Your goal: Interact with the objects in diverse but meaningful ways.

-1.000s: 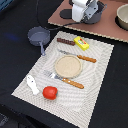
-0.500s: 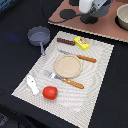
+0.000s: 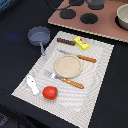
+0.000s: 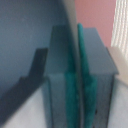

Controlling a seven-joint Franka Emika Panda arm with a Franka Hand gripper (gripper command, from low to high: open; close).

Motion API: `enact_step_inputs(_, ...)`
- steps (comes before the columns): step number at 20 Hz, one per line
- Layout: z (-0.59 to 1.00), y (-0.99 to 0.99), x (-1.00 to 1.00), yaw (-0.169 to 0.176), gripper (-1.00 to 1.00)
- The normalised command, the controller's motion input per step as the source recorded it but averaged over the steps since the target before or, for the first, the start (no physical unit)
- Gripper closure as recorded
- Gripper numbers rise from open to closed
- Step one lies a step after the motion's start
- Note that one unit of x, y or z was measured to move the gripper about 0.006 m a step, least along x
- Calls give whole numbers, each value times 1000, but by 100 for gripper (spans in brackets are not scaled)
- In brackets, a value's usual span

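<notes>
Only the grey pot looks handled so far: tomato (image 3: 49, 92), sausage (image 3: 65, 41) and frying pan (image 3: 39, 35) lie untouched; gripper (image 4: 78, 95) part open with the grey pot held.

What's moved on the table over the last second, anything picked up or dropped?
Only the arm and the grey pot it holds moved: the end effector has risen toward the top edge of the exterior view and is now almost out of frame. The grey pot was picked up off the stove; nothing was dropped. The red tomato, brown sausage, yellow packet, white fish piece and grey frying pan lie where they were.
</notes>
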Motion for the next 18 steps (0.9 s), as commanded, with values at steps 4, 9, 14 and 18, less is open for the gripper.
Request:
enact_step_inputs(4, -281, -186, -989, 64, 100)
enact_step_inputs(9, -441, -294, -923, 50, 100)
enact_step_inputs(14, -487, -339, -783, 52, 100)
enact_step_inputs(18, -422, -266, -467, 31, 100)
